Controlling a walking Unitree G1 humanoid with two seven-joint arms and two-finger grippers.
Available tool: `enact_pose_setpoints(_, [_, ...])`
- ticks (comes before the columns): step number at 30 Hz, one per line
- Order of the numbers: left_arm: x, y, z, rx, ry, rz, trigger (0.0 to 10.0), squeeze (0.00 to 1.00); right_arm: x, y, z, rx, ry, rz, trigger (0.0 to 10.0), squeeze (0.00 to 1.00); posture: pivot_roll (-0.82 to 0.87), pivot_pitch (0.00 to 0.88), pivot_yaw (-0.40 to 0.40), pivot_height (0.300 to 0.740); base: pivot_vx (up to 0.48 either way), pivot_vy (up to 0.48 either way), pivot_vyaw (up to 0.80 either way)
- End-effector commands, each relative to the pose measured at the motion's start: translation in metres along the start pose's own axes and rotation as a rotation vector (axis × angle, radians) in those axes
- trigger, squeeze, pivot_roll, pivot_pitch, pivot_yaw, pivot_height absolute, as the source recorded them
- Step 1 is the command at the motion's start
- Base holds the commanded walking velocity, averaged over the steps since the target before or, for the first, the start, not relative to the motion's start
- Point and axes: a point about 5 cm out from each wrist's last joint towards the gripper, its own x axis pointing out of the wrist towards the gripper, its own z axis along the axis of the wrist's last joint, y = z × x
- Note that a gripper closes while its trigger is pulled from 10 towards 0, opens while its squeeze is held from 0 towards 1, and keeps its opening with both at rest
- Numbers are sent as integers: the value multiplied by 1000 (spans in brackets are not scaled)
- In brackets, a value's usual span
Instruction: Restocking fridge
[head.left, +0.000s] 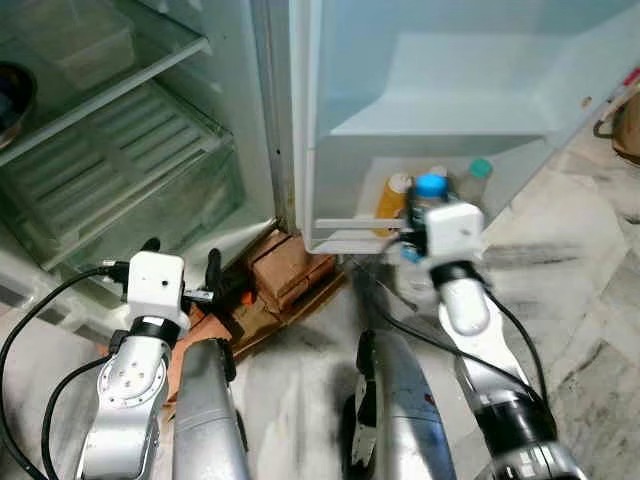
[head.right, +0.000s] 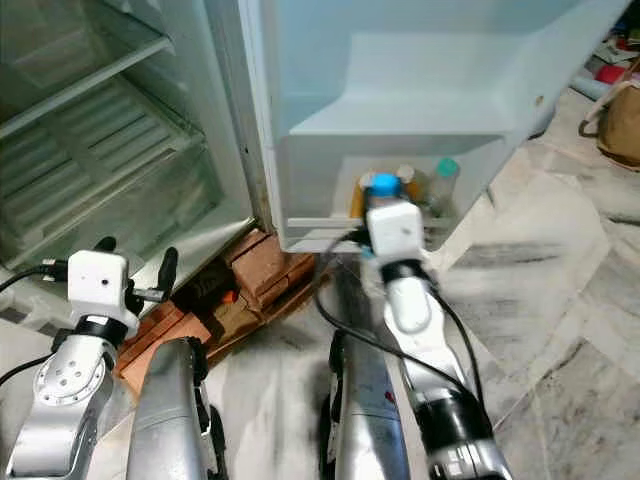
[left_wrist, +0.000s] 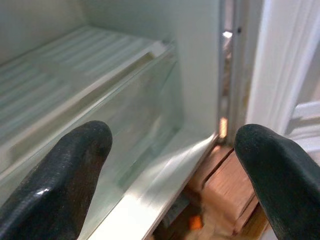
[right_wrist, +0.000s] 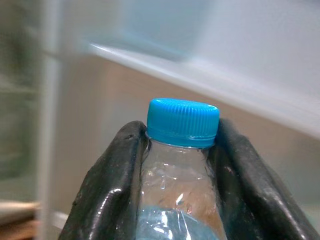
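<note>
Right gripper (right_wrist: 182, 165) clamped on a blue-capped water bottle (right_wrist: 182, 150) at the fridge door shelf (head.left: 345, 225); left gripper (head.left: 180, 262), at 8 o'clock, fingers apart.

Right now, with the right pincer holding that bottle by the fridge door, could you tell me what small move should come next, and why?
Probably ease the right pincer forward and down, to set the bottle into the door shelf. Its fingers are clamped just under the blue cap, and the bottle hangs at the shelf, where an orange bottle and a green-capped one already stand. The left pincer waits open by the fridge drawer.
</note>
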Motion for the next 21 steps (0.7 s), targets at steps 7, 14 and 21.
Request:
enact_pose_setpoints(7, [-28, 15, 11, 34, 26, 43, 10000, 0, 36, 4, 19, -144, -141, 130, 10000, 0, 212, 379, -25, 558, 0, 0, 0])
enact_pose_setpoints(14, [-65, 22, 15, 55, 104, 56, 10000, 0, 69, -12, 44, -341, -257, 38, 10000, 0, 279, 478, -4, 558, 0, 0, 0])
enact_pose_setpoints(21, [-71, 27, 27, 65, 121, 59, 10000, 0, 81, -17, 52, -374, -281, -14, 10000, 0, 313, 516, 10, 558, 0, 0, 0])
